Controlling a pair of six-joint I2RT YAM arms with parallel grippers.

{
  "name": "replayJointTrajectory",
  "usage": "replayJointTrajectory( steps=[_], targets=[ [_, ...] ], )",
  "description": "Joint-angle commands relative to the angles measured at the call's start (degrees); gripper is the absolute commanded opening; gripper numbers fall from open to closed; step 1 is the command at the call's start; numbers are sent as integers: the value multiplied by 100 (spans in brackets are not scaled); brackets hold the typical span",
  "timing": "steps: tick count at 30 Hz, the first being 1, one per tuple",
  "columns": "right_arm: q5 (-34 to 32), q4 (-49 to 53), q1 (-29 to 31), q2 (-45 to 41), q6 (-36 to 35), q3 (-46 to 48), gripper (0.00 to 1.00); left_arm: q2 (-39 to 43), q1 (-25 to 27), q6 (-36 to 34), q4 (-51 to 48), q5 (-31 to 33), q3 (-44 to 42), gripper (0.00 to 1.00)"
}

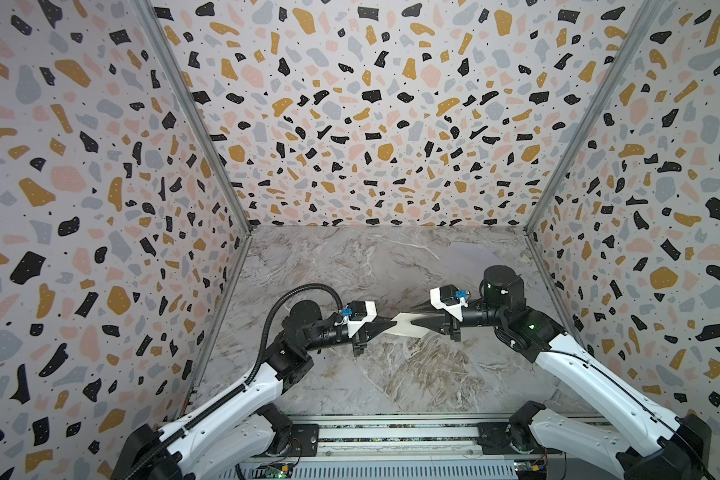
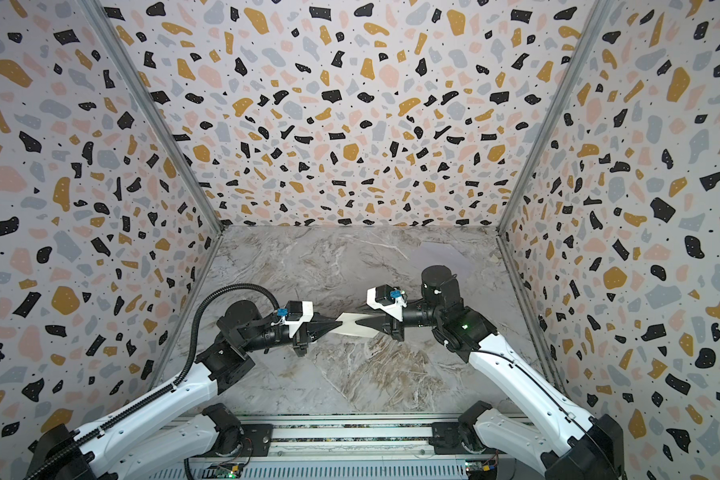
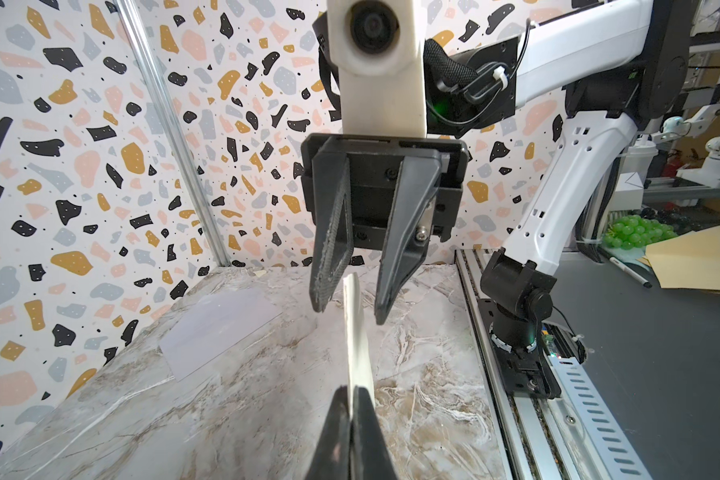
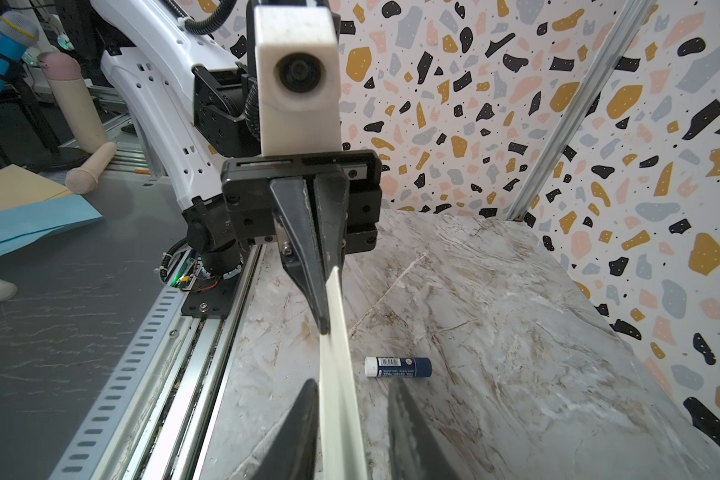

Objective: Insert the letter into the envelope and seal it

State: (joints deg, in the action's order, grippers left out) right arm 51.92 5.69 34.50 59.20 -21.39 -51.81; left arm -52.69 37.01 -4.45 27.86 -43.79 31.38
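left end effector (image 4: 324, 328) clenched on one letter (image 4: 337, 374), right end effector (image 3: 350, 316) released around it; one envelope (image 3: 221, 328)

White moulded shells on the left arm (image 1: 233, 409) and right arm (image 1: 599, 390), lower left and lower right in both top views, joined by black cylindrical joint housings. Along the left arm only, a ribbed black cable conduit (image 1: 267, 332). On the right arm's black elbow, a small green light (image 1: 530, 326). At each wrist, a cream camera block (image 4: 296, 120) with round lens, plus a blue connector (image 1: 459, 294). On the right gripper (image 3: 350, 316), tapered black fingers (image 3: 404, 232), one edged with rough grey padding.
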Motion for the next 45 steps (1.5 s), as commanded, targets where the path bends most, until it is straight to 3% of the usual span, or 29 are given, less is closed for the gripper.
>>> replayJointTrajectory(
  steps=[1, 8, 13, 21, 27, 30, 34, 38, 45],
  targets=[
    [94, -121, -15, 61, 51, -218, 22, 103, -28, 156, 501, -24, -52, 0],
    [166, -140, -15, 118, 26, -257, 3, 127, -28, 84, 472, 11, -104, 0],
    [145, 29, -14, 102, -123, -272, 0, 169, -28, -97, 268, 62, -74, 0],
    [-49, 673, 77, 304, -636, -499, 0, 285, -28, -807, -651, 134, 286, 39],
    [-457, 968, 431, 544, -932, -646, 0, 147, -28, -961, -727, -2, 504, 45],
    [-462, 972, 492, 613, -952, -680, 0, -3, -28, -1034, -818, -134, 619, 40],
    [-465, 949, 539, 650, -957, -690, 0, -176, -21, -1146, -940, -405, 718, 15],
    [-492, 950, 542, 653, -955, -677, 0, -236, -19, -1197, -975, -478, 721, 0],
    [-610, 941, 542, 617, -949, -622, 0, -168, -19, -1495, -1202, -514, 758, 0]
  ],
)
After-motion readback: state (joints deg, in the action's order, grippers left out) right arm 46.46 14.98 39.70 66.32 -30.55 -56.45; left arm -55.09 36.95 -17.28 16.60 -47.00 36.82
